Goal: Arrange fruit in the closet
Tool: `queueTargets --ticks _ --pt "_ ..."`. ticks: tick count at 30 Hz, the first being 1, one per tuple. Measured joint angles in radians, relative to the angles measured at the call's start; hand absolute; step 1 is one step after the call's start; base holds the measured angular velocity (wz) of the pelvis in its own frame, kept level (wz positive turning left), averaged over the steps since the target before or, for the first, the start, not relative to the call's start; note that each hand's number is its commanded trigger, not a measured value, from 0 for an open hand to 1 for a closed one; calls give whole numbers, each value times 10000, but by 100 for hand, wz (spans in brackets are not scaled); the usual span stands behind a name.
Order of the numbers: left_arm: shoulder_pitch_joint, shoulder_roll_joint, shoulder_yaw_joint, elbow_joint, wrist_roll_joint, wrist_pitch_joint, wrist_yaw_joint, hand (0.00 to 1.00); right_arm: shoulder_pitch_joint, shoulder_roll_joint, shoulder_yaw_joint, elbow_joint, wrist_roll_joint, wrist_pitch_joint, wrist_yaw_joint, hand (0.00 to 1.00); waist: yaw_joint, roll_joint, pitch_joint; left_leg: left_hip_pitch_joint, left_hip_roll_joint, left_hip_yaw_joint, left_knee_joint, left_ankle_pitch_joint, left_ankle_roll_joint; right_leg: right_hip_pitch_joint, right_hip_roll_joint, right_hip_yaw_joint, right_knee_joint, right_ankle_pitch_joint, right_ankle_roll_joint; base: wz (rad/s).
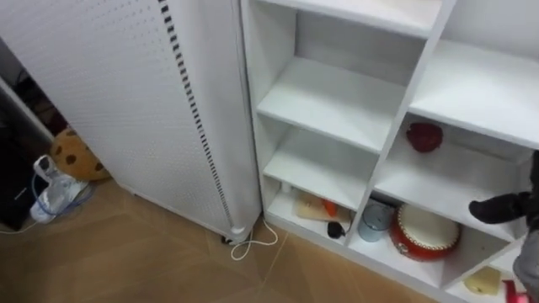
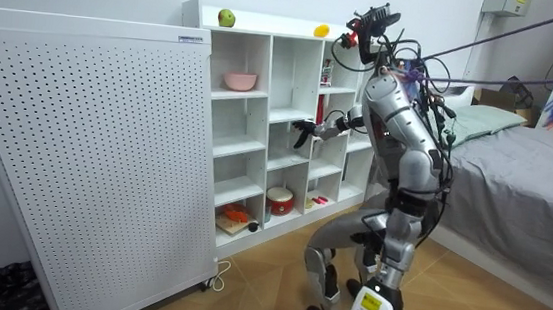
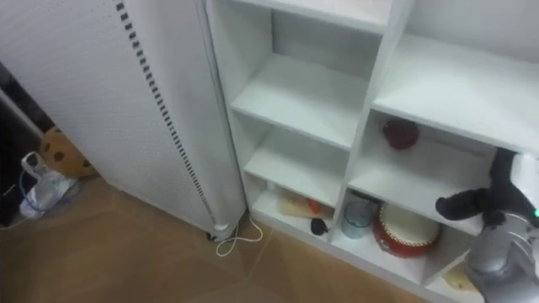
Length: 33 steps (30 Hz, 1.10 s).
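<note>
The right hand is hovering at the front of the closet, its dark fingers lying loosely straight and carrying nothing visible. Just below the hand, a round red toy drum is sitting, white-topped and studded round the rim. Up and to the left of the fingertips, deeper in, the fruit is resting on a white shelf. It is dark red, roundish and dull-skinned, showing no clear long axis. Judgement: the coming reach is heading up-left and inward.
</note>
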Motion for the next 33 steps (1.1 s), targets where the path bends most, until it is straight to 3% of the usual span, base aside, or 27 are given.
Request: queueTargets --ticks 5,8,10,13,15,18,22,29,33 --pt "-781 -161 -16 1185 -7 -384 -232 0 1006 402 -1 -756 -2059 -26 1044 0 -83 60 -14 978 240 246 -907 161 -25 837 290 41 -919 275 -3 -15" --pt "-1096 -340 -2 1784 -204 -588 -293 0 2227 659 10 -1670 -3149 -201 1757 0 -33 113 -54 1623 432 352 -1411 196 -86 1440 543 50 -1546 431 2 -20" --pt "-1276 -589 -8 2222 -249 -713 -401 0 3122 975 5 -1946 -3708 -265 2188 0 -155 231 -138 2098 391 317 -1940 324 -117 1938 643 -8 -2103 565 48 -4" --pt "-1377 -761 23 2301 -358 -804 -395 0 3913 1315 -20 -1936 -3917 -298 2596 0 -369 266 -187 2611 392 399 -2584 540 -107 2398 645 -38 -2654 705 109 6" --pt "-1376 -939 59 2441 -357 -1019 -395 0 4926 1700 -246 -2016 -4313 -341 2933 0 -573 364 -284 3276 390 463 -3302 708 -105 3036 692 -125 -3318 897 169 -2" --pt "-1309 -1183 249 2614 -293 -1134 -346 0 6274 2181 -491 -2134 -4316 -364 3237 0 -1086 399 -386 4459 227 502 -4509 1039 -116 4197 732 -252 -4369 1131 288 10" --pt "-1021 -1526 744 2657 -92 -1372 -108 0 7999 2961 -1193 -1711 -4066 -570 3330 0 -1689 338 -522 6320 196 510 -6097 1375 -177 6083 1018 -307 -5975 1477 482 2" --pt "-711 -2004 1069 2303 616 -1467 528 0 9021 3725 -1998 -714 -2058 -875 3167 0 -2277 314 -624 8384 247 594 -7507 1588 -181 8260 1419 -490 -7805 1961 684 -2" --pt "-571 -2145 1735 2162 1024 -1490 612 0 9278 4258 -2663 -78 -943 -1094 2989 0 -2634 277 -676 9412 273 603 -8053 1590 -182 9407 1617 -490 -8817 2212 792 -1"
